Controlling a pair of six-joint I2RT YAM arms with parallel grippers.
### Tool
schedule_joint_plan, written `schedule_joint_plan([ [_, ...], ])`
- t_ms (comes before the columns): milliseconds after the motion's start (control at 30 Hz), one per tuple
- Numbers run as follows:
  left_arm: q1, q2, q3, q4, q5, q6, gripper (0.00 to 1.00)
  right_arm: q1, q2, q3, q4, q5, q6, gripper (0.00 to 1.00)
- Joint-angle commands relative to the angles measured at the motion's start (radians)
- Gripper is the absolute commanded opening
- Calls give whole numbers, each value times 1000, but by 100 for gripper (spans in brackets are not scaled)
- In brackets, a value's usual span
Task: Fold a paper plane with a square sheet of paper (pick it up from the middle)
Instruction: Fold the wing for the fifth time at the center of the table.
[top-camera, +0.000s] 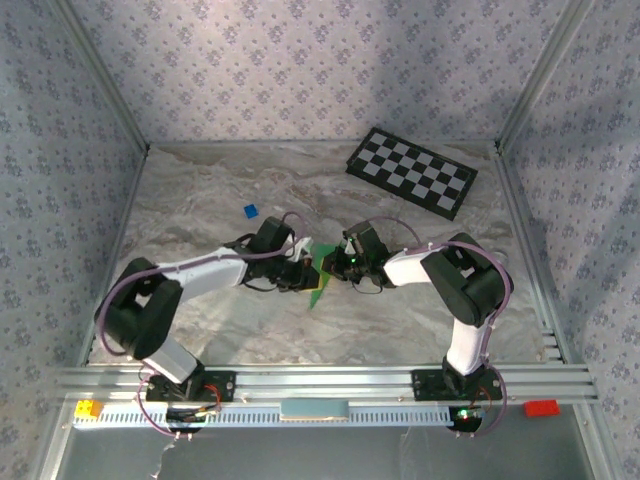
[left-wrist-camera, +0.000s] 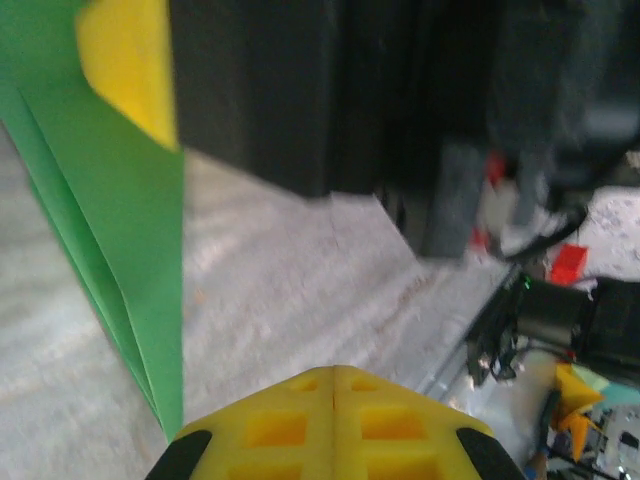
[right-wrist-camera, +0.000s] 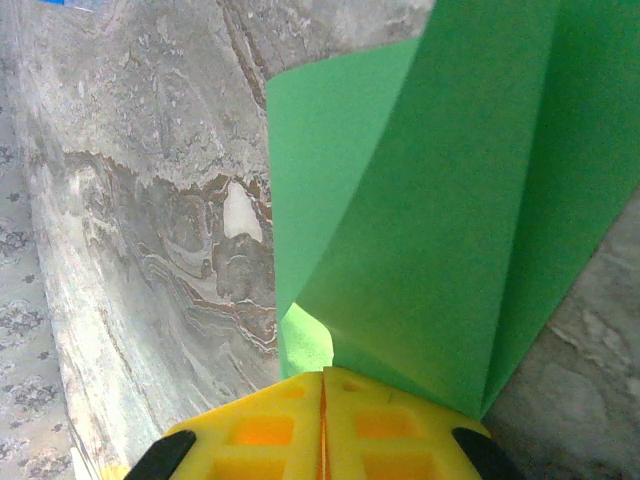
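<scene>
The square sheet of paper (top-camera: 322, 275) is bright green and folded into a long pointed shape with creases. It hangs between my two grippers at the table's middle. My right gripper (right-wrist-camera: 323, 378) is shut, and the folded paper (right-wrist-camera: 450, 200) rises straight from its yellow fingertips, pinched there. My left gripper (left-wrist-camera: 333, 372) is shut with nothing between its yellow fingers (left-wrist-camera: 400, 420). The paper (left-wrist-camera: 120, 250) hangs just beside it, tapering down to a point near the marble table (left-wrist-camera: 300, 280). The right gripper's black body is close to the right of the left one.
A black-and-white checkerboard (top-camera: 411, 171) lies at the back right. A tiny blue block (top-camera: 250, 211) sits behind the left arm. Aluminium rails (top-camera: 320, 380) run along the near edge, with a yellow block (top-camera: 88, 408) and a red block (top-camera: 541, 407) at the ends. Patterned walls enclose three sides.
</scene>
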Motion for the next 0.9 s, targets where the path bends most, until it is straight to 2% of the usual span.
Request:
schedule_joint_plan([
  [0, 10, 73, 40, -1, -41, -7, 0, 15, 51, -35, -139, 58, 6, 10],
  [467, 11, 198, 74, 70, -75, -34, 0, 16, 52, -37, -129, 50, 12, 10],
  [700, 8, 236, 62, -20, -149, 13, 0, 13, 50, -38, -126, 49, 12, 10],
  [867, 8, 238, -13, -72, -181, 66, 0, 8, 22, -40, -131, 47, 6, 10],
])
